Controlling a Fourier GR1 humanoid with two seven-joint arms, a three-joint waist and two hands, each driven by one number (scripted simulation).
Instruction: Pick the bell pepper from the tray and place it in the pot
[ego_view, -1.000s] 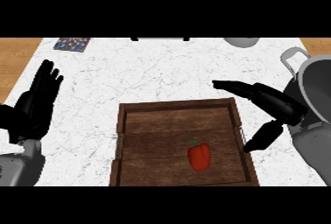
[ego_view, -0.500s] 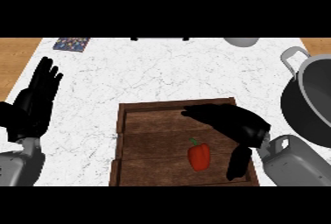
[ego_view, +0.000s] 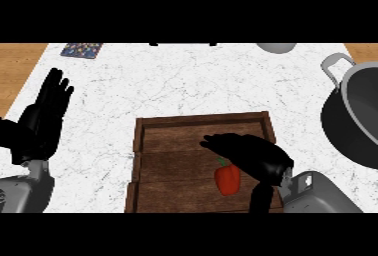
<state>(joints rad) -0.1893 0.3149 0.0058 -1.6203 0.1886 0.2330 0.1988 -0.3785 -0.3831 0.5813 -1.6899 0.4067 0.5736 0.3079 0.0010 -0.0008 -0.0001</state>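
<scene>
A red bell pepper (ego_view: 227, 180) with a green stem lies in the wooden tray (ego_view: 166, 150), towards its near right part. My right hand (ego_view: 247, 152) hovers over the tray just above and right of the pepper, fingers bent down over it and thumb hanging beside it; it does not hold the pepper. The dark grey pot (ego_view: 354, 112) stands at the right edge, partly cut off. At the left edge my left hand (ego_view: 43, 117) rests open, fingers up.
A small patterned object (ego_view: 81, 50) lies at the far left of the white marble counter (ego_view: 177, 85). A grey round object (ego_view: 277, 47) sits at the far edge. Wooden surface shows at both far corners.
My right hand has moved left from beside the pot to over the tray, coming down close to the pepper. The left hand and the pepper have stayed put.
</scene>
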